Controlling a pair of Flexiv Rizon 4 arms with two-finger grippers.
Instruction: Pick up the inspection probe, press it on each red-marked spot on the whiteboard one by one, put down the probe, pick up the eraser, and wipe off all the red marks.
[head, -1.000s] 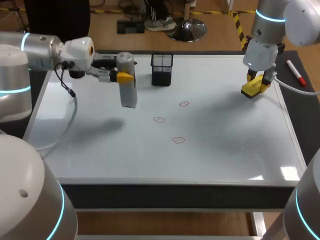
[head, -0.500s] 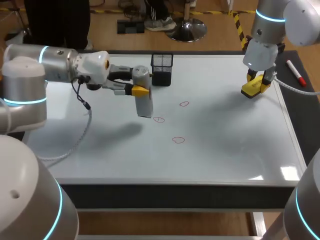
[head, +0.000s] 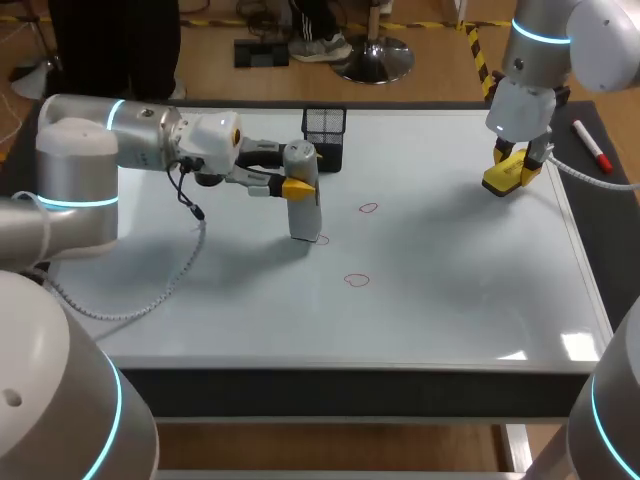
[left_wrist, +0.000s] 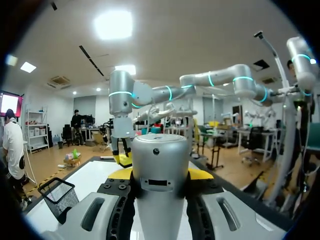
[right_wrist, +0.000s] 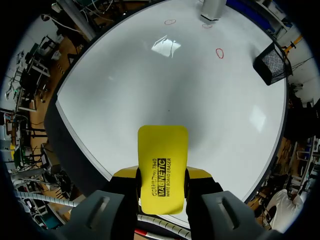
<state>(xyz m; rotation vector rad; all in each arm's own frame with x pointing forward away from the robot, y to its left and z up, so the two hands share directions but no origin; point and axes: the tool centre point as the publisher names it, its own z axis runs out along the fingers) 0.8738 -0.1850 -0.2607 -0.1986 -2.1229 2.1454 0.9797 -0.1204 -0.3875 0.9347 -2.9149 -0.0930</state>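
Probe is locked in: left fingers are clamped on its grey body from both sides, holding it upright. Its lower end is down at the whiteboard, right at the middle red mark, which it mostly covers. Actual contact is hard to call. Two other red marks sit in the open, one just beyond toward the right, one nearer the front edge. A black mesh basket stands just behind the probe at the far edge. Over on the right, right fingers are closed on the yellow eraser from two sides. It hangs above the whiteboard's far right portion, well apart from every mark.
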